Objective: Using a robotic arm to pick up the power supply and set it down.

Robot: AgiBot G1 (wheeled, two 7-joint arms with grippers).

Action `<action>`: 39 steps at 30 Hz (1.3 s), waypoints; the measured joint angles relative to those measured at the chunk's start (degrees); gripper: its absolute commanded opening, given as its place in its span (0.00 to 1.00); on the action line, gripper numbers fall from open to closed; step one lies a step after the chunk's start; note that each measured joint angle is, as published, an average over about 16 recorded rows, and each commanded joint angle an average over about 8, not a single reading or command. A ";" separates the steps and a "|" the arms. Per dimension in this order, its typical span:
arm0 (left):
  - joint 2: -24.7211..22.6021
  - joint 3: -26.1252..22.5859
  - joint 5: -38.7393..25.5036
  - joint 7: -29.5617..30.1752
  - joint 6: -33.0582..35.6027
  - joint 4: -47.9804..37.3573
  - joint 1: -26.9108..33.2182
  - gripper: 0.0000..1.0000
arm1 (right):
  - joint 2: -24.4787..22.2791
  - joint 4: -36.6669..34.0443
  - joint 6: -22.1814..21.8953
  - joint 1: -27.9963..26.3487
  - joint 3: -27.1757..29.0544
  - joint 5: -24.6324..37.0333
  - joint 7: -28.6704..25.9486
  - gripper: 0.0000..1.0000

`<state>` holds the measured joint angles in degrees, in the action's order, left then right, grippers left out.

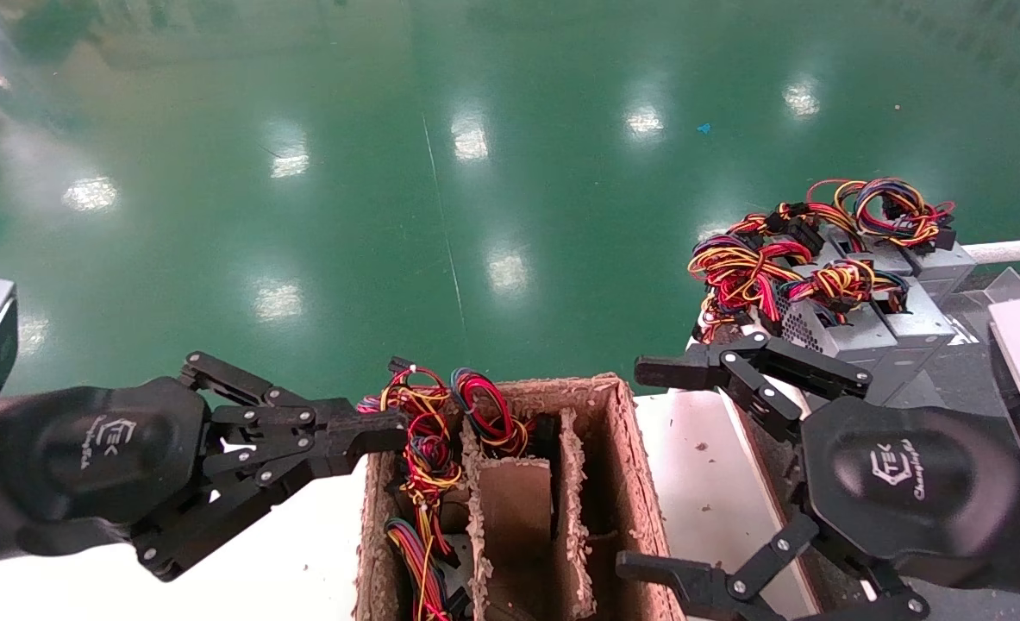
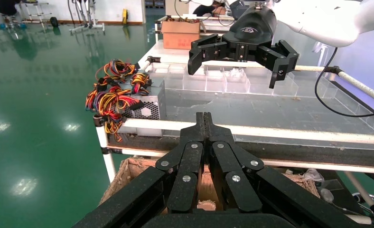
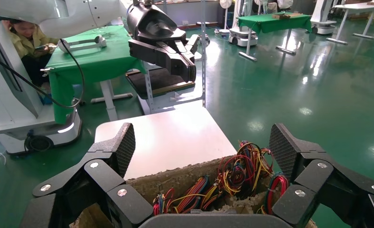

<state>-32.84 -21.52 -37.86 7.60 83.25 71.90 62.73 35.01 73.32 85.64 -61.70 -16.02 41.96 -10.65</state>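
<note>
Several grey power supplies (image 1: 854,323) lie side by side on the cart shelf at the right, their red, yellow and black wire bundles (image 1: 751,267) heaped towards the green floor. One perforated face (image 2: 147,107) shows in the left wrist view. More wire bundles (image 1: 428,448) stick out of the brown cardboard divider box (image 1: 622,448); the bodies under them are hidden. My right gripper (image 1: 630,468) hangs open over the box's right side, holding nothing (image 3: 204,152). My left gripper (image 1: 393,429) is shut and empty at the box's left rim (image 2: 203,116).
The divider box stands on a white table (image 1: 699,483). A white pipe rail (image 1: 1010,250) edges the cart, and clear plastic bins (image 2: 223,80) sit farther along it. Glossy green floor (image 1: 475,172) lies beyond the table.
</note>
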 measured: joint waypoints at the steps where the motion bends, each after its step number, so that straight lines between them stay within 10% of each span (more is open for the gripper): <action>1: 0.00 0.00 0.00 0.00 0.00 0.00 0.00 0.55 | 0.00 0.00 0.00 0.00 0.00 0.00 0.00 1.00; 5: 0.00 0.00 0.00 0.00 0.00 0.00 0.00 1.00 | 0.00 0.00 0.00 0.00 0.00 0.00 0.00 1.00; 39: 0.00 -0.01 0.00 0.00 0.00 -0.01 0.00 1.00 | 2.79 -5.86 0.20 0.11 -5.03 6.39 -2.36 1.00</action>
<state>-32.84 -21.53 -37.85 7.59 83.25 71.89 62.74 37.79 67.45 85.85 -61.59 -21.05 48.35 -13.02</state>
